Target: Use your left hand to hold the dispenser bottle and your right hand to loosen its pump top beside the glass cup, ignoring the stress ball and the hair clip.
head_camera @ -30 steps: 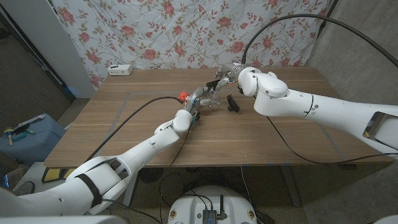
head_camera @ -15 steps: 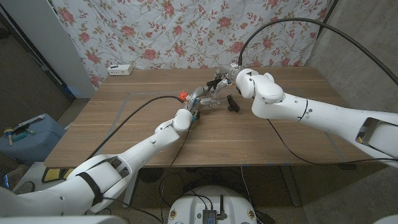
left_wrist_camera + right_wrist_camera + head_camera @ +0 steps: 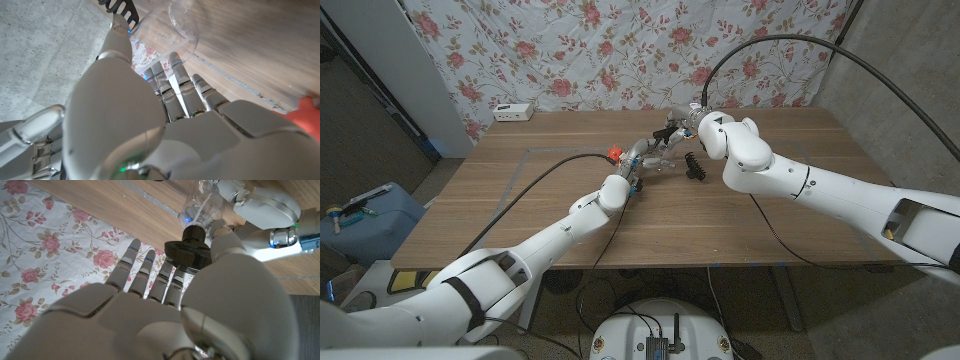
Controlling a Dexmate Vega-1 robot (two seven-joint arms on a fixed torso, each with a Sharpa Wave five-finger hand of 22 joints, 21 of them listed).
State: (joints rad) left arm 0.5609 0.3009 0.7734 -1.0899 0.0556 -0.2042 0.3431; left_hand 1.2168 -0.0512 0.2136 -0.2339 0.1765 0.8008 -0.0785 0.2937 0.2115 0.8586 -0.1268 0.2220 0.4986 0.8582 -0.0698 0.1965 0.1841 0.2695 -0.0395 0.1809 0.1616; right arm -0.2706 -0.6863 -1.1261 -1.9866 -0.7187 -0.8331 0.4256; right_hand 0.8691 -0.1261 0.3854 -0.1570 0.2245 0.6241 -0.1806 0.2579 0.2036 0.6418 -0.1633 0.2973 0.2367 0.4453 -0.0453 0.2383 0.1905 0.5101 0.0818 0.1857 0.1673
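Wooden table (image 3: 540, 215) before a rose-patterned floral cloth backdrop (image 3: 620, 50), grey concrete wall (image 3: 910, 70) at right

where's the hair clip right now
In the head view the black hair clip lies on the table right of centre, beside the dispenser bottle and just below the right hand.

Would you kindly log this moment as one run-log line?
left hand: holds dispenser bottle | right hand: at pump top | phase: loosening

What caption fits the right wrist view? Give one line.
Right robot hand at the black pump top; left robot hand holds the clear bottle.
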